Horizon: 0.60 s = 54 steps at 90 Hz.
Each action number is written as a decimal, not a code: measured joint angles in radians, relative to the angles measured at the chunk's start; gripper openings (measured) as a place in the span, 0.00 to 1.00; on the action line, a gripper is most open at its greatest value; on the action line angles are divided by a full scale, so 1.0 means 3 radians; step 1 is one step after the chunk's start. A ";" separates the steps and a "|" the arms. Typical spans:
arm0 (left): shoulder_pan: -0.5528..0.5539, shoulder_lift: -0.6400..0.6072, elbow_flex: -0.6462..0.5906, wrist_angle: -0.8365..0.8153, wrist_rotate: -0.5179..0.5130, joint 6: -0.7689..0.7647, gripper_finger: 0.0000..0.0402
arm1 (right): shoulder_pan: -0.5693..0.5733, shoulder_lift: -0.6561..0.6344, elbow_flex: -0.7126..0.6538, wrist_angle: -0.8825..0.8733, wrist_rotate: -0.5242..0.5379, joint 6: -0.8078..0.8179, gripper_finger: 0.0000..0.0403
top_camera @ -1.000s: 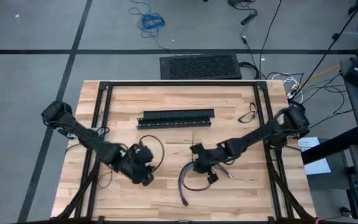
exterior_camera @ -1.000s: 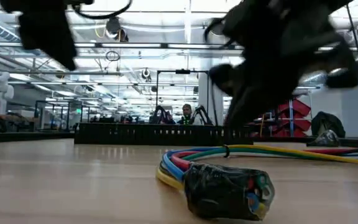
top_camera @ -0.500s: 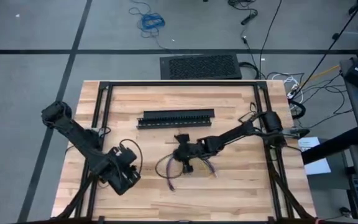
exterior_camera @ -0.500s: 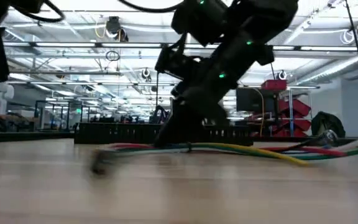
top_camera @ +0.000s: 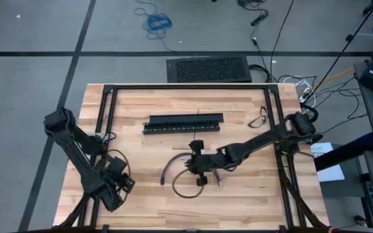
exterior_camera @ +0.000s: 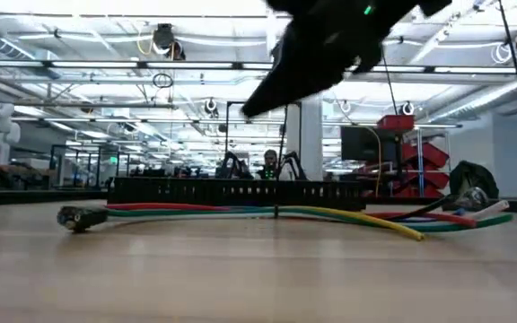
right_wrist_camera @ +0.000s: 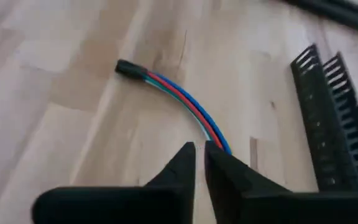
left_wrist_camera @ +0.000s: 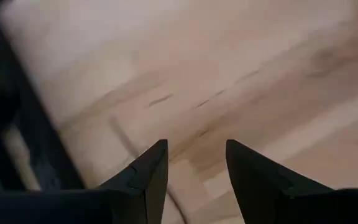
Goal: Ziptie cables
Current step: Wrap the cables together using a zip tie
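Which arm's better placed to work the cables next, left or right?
Right. The right gripper sits directly over the cables at mid-table, fingers nearly closed above the wires. The left gripper is open over bare wood near the table's left-front edge.

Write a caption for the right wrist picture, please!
Right gripper over colourful cables on the wooden table, beside a black slotted bar.

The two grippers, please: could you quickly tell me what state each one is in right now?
Left gripper: open, empty, over bare wood at the table's near-left corner.
Right gripper: nearly shut, empty, over the cables at mid-table.
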 joint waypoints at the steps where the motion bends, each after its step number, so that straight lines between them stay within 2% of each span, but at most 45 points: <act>1: 0.0002 0.0003 -0.0022 0.0027 0.0039 -0.0032 0.40 | 0.0008 -0.0024 -0.0011 -0.0004 0.0004 0.0010 0.12; 12: 0.0079 0.0058 -0.0208 0.0350 0.0160 -0.0110 0.40 | 0.0062 -0.0255 -0.0139 0.0005 0.0032 0.0130 0.18; 23: 0.0236 0.0151 -0.0337 0.0376 0.0214 -0.0109 0.40 | 0.0061 -0.0362 -0.0267 0.0057 0.0031 0.0180 0.22; 46: 0.0392 0.0183 -0.0685 0.0444 0.0746 -0.0093 0.40 | 0.0032 -0.0355 -0.0378 0.0090 0.0032 0.0178 0.23; 54: 0.0384 0.0170 -0.0767 0.0527 0.0831 -0.0142 0.40 | 0.0021 -0.0354 -0.0414 0.0098 0.0033 0.0163 0.23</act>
